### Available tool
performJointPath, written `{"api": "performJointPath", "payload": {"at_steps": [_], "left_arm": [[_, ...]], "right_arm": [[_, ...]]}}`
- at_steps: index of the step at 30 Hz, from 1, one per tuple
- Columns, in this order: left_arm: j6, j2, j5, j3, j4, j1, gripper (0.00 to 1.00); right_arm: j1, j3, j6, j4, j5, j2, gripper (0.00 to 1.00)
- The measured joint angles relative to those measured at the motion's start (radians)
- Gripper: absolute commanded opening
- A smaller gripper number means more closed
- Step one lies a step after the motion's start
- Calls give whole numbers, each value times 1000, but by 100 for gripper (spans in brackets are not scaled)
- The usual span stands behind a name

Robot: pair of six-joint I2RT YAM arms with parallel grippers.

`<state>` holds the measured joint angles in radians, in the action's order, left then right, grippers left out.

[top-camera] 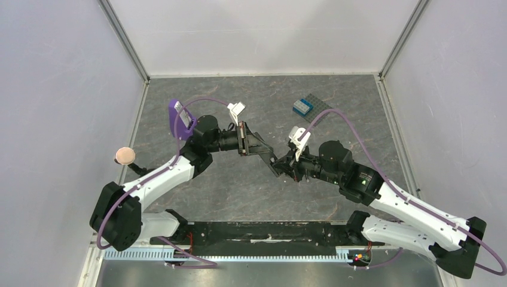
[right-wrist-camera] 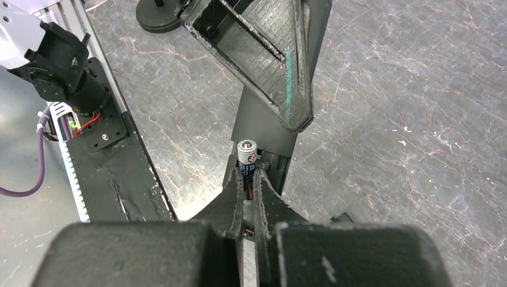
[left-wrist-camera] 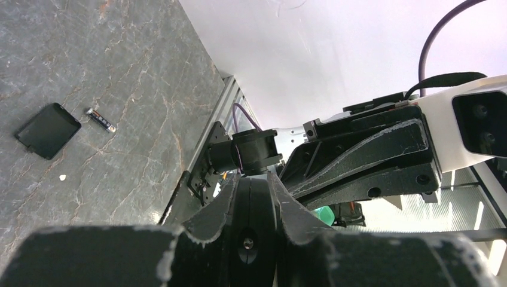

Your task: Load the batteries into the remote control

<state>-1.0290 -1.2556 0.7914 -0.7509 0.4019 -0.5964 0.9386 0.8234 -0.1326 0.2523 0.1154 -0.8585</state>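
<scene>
A grey marbled table top [top-camera: 251, 197] sits between plain white walls [top-camera: 257, 30] with aluminium corner posts. Above it, the left gripper [left-wrist-camera: 254, 179] is clamped on the slim flat black plastic remote control [right-wrist-camera: 269, 128]. The right gripper [right-wrist-camera: 249, 173] pinches a thin dark silver-capped battery [right-wrist-camera: 246, 156] just at the remote's end. A second battery [left-wrist-camera: 100, 119] lies on the table, off to the left gripper's side, beside a flat black cover [left-wrist-camera: 48, 130]. The print on the batteries is too small to read.

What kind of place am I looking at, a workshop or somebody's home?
Probably a robot lab's test booth: plain white walls box in a grey stone-patterned table, a left arm and a right arm are bolted at its near edge, and a studded baseplate sits at the back.
</scene>
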Motion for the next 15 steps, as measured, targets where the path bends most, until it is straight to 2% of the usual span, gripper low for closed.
{"api": "performJointPath", "payload": {"at_steps": [15], "left_arm": [[-29,11,4,21,72,19,2]], "right_arm": [[2,43,-1,33,18,-37,0]]}}
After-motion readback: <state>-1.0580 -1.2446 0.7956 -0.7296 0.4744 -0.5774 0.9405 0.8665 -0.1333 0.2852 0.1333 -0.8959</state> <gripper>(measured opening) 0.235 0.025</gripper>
